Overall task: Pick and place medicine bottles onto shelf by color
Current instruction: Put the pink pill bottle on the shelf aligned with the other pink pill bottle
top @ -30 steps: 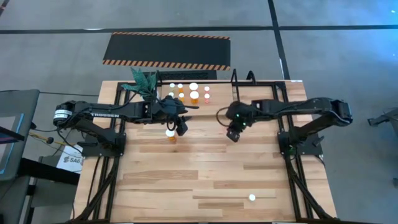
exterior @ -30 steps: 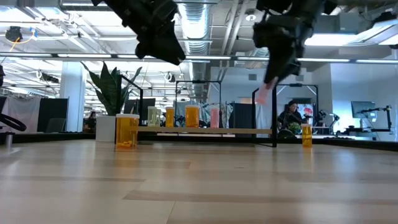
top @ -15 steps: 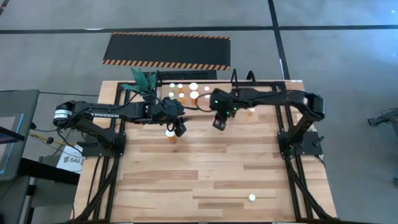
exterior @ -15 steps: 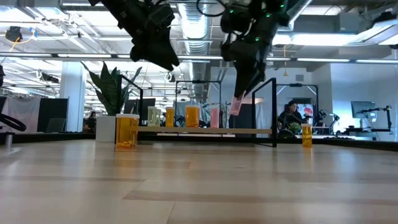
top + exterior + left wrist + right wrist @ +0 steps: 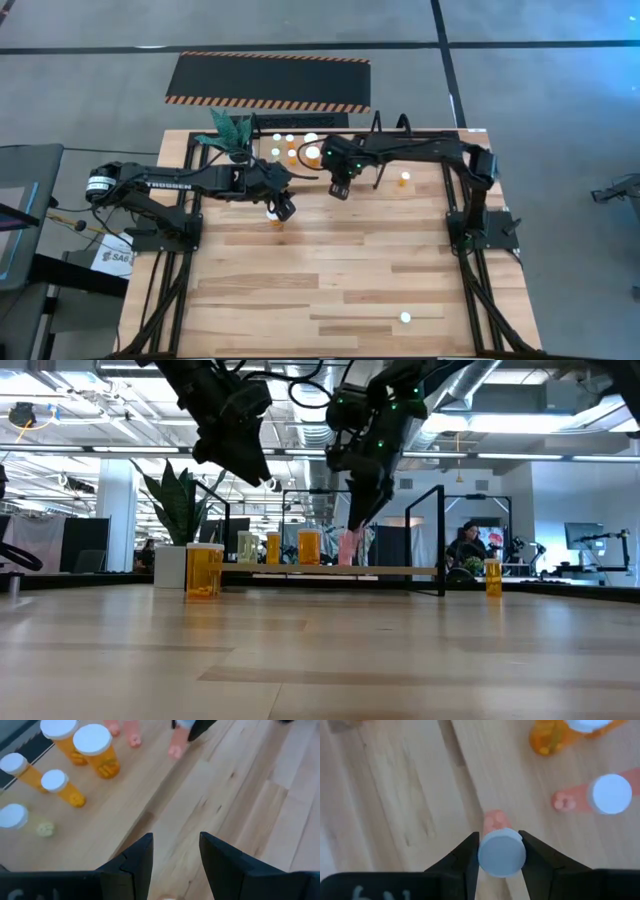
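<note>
R jaws (image 5: 501, 851) clamped on pink bottle (image 5: 500, 851) | L jaws (image 5: 175, 857) apart, empty | arm reads "TROSSEN"

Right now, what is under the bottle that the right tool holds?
Under the pink bottle in the right tool is bare shelf wood. Its cap hides the spot directly below.

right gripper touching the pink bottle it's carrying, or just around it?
Touching. In the right wrist view, both fingers of the right gripper press against opposite sides of the pink bottle's white cap, with no gap visible on either side.
</note>
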Motion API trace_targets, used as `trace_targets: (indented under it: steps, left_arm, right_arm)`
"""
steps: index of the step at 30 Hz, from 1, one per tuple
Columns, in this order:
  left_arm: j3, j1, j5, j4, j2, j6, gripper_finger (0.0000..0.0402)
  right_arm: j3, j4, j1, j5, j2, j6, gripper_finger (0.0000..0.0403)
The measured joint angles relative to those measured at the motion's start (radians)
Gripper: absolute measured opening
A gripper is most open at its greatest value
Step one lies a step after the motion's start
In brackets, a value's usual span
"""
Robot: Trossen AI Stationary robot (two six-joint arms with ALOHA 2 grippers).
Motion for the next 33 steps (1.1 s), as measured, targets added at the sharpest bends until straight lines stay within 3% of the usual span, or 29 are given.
trace_targets:
  steps: [16, 21, 27, 33]
  left_arm:
    - [0.0, -0.023, -0.009, -0.001, 0.0, -0.023, 0.0147]
    - [0.0, -0.023, -0.009, 0.0, 0.0, -0.024, 0.0147]
    - [0.0, -0.028, -0.009, 0.0, 0.0, -0.024, 0.0147]
    - [0.0, -0.033, -0.009, 0.0, 0.0, -0.024, 0.0147]
  right_arm:
    - [0.002, 0.047, -0.045, 0.012, 0.015, -0.174, 0.0142]
    - [-0.009, 0.056, -0.048, 0.009, 0.015, -0.303, 0.0139]
    - [-0.013, 0.064, -0.041, 0.007, 0.014, -0.325, 0.0141]
    - [-0.013, 0.068, -0.043, 0.007, 0.014, -0.47, 0.0141]
